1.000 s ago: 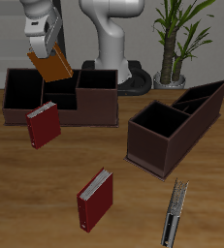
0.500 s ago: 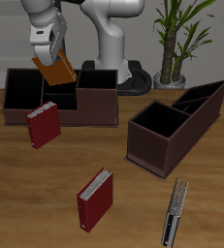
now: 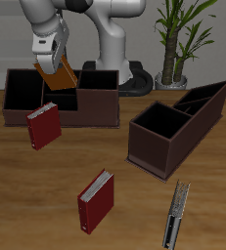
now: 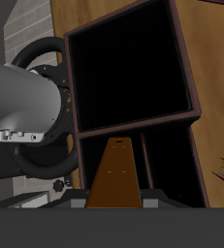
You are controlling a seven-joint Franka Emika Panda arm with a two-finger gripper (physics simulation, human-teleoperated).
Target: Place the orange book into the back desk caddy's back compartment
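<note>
Right now the claw is clamped on the orange book, holding it tilted just above the back desk caddy, over its back compartment. I'd judge this the lowering step; next it needs to square the book and sink it between the walls. No writing shows anywhere.

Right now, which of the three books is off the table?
The orange book, held tilted in the gripper above the back desk caddy. Both dark red books sit lower: one a little in front of the caddy, one near the table's front edge.
</note>
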